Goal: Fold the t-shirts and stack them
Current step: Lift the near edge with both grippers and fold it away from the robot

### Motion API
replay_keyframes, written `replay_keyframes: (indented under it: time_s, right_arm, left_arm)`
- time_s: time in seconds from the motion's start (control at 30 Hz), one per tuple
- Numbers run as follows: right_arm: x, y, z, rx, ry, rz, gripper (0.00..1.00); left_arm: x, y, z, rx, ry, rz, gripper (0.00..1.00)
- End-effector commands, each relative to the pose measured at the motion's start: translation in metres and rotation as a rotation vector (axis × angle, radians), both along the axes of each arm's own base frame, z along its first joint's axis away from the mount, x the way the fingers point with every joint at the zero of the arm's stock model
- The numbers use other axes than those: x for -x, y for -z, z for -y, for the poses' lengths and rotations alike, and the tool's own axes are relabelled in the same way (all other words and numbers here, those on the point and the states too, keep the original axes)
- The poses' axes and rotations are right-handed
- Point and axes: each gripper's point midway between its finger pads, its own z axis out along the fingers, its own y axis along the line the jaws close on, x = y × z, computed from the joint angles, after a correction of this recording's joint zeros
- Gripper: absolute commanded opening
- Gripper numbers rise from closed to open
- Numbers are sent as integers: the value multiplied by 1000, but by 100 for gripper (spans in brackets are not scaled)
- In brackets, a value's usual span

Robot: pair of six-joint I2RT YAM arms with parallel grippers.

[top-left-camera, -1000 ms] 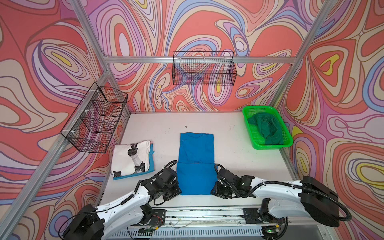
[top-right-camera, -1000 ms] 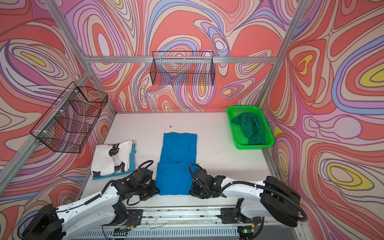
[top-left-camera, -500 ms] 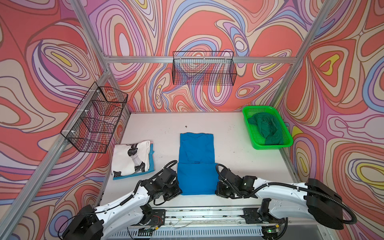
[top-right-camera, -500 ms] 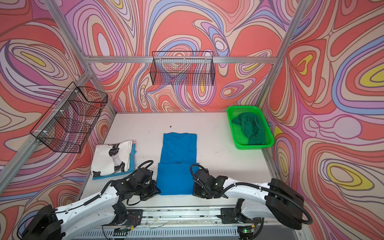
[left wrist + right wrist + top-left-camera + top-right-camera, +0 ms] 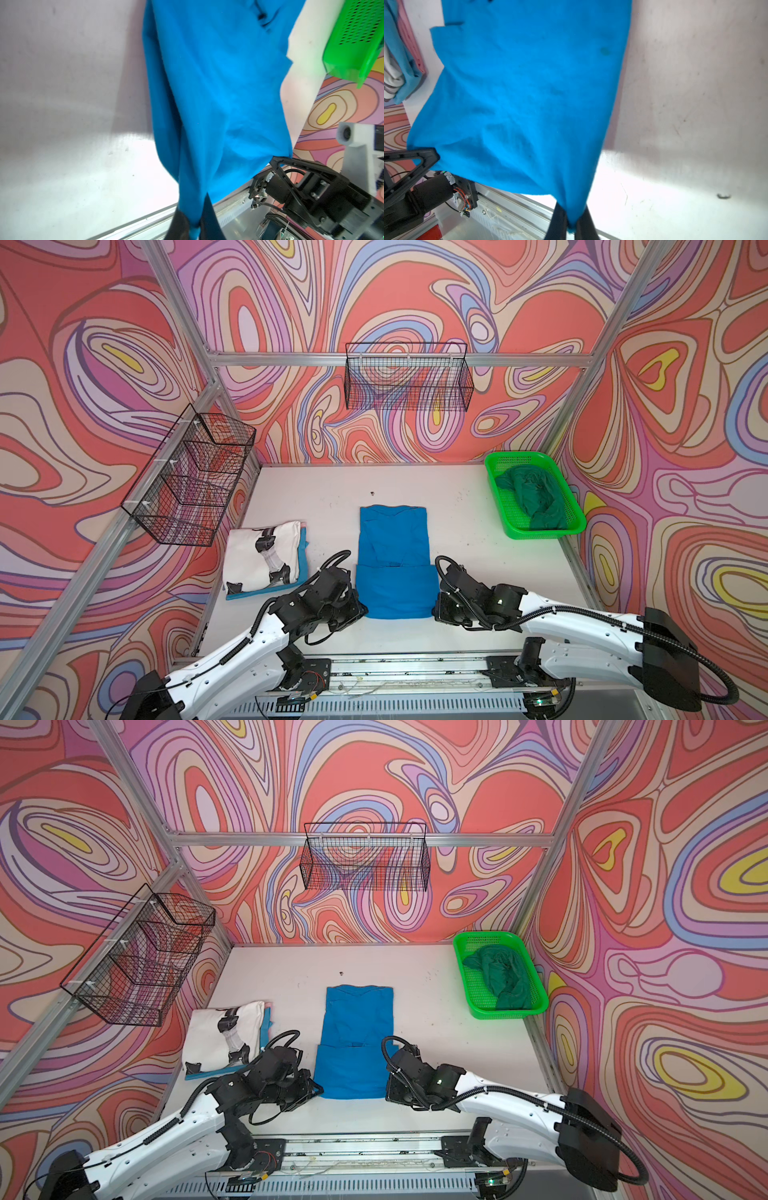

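A bright blue t-shirt (image 5: 395, 560) (image 5: 357, 1040) lies lengthwise at the middle of the table, its sides folded in. My left gripper (image 5: 360, 610) (image 5: 318, 1090) is shut on its near left corner, and the cloth runs up from between the fingers (image 5: 195, 226). My right gripper (image 5: 436, 608) (image 5: 388, 1088) is shut on the near right corner (image 5: 572, 222). The near hem hangs taut between the two grippers, just off the table. A folded white printed t-shirt (image 5: 264, 558) lies on a lighter blue one (image 5: 303, 547) at the left. A dark green t-shirt (image 5: 536, 497) sits crumpled in the green basket (image 5: 540, 535).
Black wire baskets hang on the left wall (image 5: 191, 477) and the back wall (image 5: 407, 383). A metal rail (image 5: 395, 672) runs along the table's front edge, on the near side of both grippers. Aluminium frame posts stand at the corners.
The right gripper has closed on the blue shirt's near right corner. The shirt's near hem has come slightly up and away from the front edge. The left gripper has kept its hold.
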Motion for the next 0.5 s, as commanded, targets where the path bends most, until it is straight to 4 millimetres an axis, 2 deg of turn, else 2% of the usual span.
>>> replay_keyframes:
  time_s: [0.0,0.17,0.47]
  right_arm:
    - [-11,-17,7,11,19,40,0]
    - [-35,-43,8,-18,28,82,0]
    - [-82,-90,0,-71,13,170,0]
  left_arm:
    - [-8,-23,-3,-24,-18,32,0]
    - [-24,-41,0,-16,-22,53,0]
    - [-67,-75,7,41,-48,108,0]
